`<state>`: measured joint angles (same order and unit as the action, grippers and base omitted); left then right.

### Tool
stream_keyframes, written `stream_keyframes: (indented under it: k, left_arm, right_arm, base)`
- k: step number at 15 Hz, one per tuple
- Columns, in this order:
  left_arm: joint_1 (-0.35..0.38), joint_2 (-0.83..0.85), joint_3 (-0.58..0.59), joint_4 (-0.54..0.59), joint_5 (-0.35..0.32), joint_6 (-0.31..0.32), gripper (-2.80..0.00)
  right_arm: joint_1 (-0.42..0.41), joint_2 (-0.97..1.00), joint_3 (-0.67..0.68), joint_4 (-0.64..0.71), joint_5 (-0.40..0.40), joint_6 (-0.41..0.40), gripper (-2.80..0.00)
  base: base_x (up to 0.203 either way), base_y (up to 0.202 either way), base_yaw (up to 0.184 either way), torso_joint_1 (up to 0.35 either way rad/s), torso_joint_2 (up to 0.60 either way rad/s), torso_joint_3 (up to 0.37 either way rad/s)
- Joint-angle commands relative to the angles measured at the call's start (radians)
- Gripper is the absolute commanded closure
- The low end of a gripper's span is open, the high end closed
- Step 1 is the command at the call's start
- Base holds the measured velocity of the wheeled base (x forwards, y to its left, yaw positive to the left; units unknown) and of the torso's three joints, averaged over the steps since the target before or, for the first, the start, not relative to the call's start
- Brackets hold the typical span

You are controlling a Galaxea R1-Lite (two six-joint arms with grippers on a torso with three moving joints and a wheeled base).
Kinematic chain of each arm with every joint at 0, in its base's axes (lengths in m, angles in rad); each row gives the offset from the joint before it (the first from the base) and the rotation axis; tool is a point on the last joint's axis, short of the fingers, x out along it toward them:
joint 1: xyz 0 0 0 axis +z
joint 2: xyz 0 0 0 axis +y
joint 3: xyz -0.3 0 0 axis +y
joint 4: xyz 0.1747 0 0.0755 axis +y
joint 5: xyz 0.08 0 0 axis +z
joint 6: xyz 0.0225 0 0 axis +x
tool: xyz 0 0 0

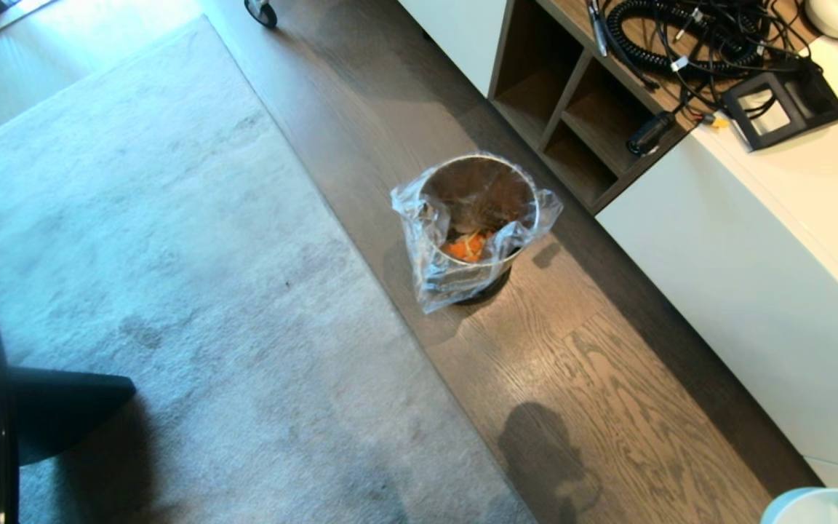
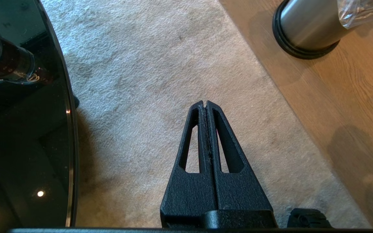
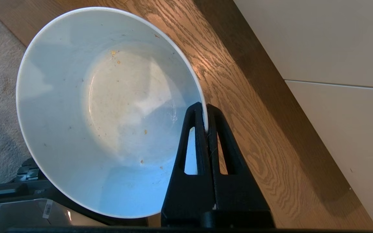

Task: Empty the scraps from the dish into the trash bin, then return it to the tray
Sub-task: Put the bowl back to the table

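Note:
The trash bin [image 1: 477, 225], silver and lined with a crinkled clear bag, stands on the wood floor at the rug's edge; its base also shows in the left wrist view [image 2: 306, 29]. Orange and pale yellow scraps [image 1: 466, 245] lie inside it. My right gripper [image 3: 205, 106] is shut on the rim of the white dish [image 3: 108, 110], one finger inside and one outside. The dish holds only a few tiny crumbs, and its edge [image 1: 823, 507] peeks in at the lower right of the head view. My left gripper [image 2: 205, 103] hangs shut and empty over the rug. The tray is out of view.
A white cabinet [image 1: 761, 262] with wooden shelf openings [image 1: 572, 116] runs along the right, cables and a black frame on top. The glossy round black table [image 2: 21, 129] sits to the left on the grey rug [image 1: 157, 255]. Wood floor [image 1: 593, 378] lies between rug and cabinet.

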<state>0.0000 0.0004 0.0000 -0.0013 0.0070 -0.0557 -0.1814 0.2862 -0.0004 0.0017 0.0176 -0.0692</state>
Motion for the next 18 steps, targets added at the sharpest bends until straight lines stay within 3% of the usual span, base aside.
stream_keyframes:
  k: [1, 6, 12, 18]
  left_arm:
    - [0.0, 0.0, 0.0, 0.0, 0.001, -0.001, 0.0]
    - [0.0, 0.0, 0.0, 0.0, 0.001, -0.001, 0.0]
    - [0.0, 0.0, 0.0, 0.0, 0.001, -0.001, 0.0]
    - [0.0, 0.0, 0.0, 0.0, 0.001, -0.001, 0.0]
  right_arm:
    - [0.006, -0.001, 0.0, 0.0, 0.001, 0.0, 0.0]
    - [0.006, -0.001, 0.0, 0.0, 0.001, -0.001, 0.0]
    - [0.189, -0.085, 0.0, -0.003, -0.003, 0.044, 0.0]
    - [0.181, -0.285, 0.0, -0.005, -0.007, 0.055, 0.0]
  base:
    - [0.0, 0.0, 0.0, 0.0, 0.0, 0.0]
    - [0.0, 0.0, 0.0, 0.0, 0.0, 0.0]
    - [0.0, 0.0, 0.0, 0.0, 0.0, 0.0]
    - [0.0, 0.0, 0.0, 0.0, 0.0, 0.0]
